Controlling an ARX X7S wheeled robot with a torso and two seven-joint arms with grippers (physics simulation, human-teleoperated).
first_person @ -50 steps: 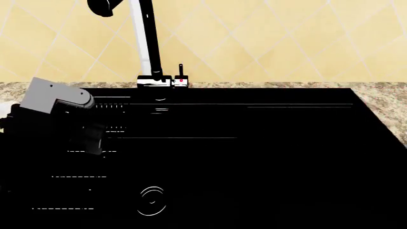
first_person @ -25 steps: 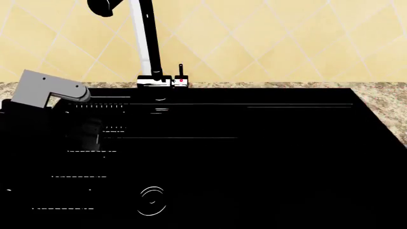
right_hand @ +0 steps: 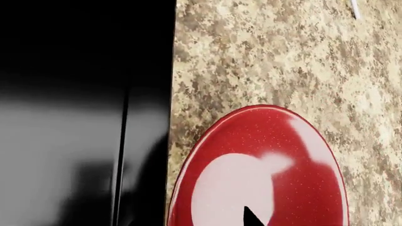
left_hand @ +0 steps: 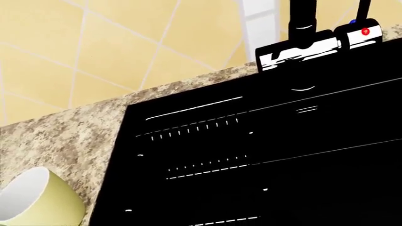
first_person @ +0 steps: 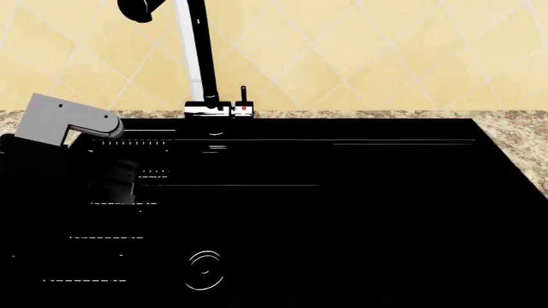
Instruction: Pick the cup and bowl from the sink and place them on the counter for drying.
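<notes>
The cup [left_hand: 35, 200] and the bowl [right_hand: 264, 169] sit on the counter [right_hand: 264, 56] beside the sink [first_person: 342, 212].

wall [first_person: 385, 58]: yellow diamond tiles, pale grout | light: even, soft sheen

One cup [left_hand: 37, 200] and one bowl [right_hand: 264, 169] show, each on the counter [right_hand: 264, 56]. There is one sink [first_person: 342, 212] with one drain ring [first_person: 205, 270], and one faucet [first_person: 195, 58] with one small lever [first_person: 243, 96].
</notes>
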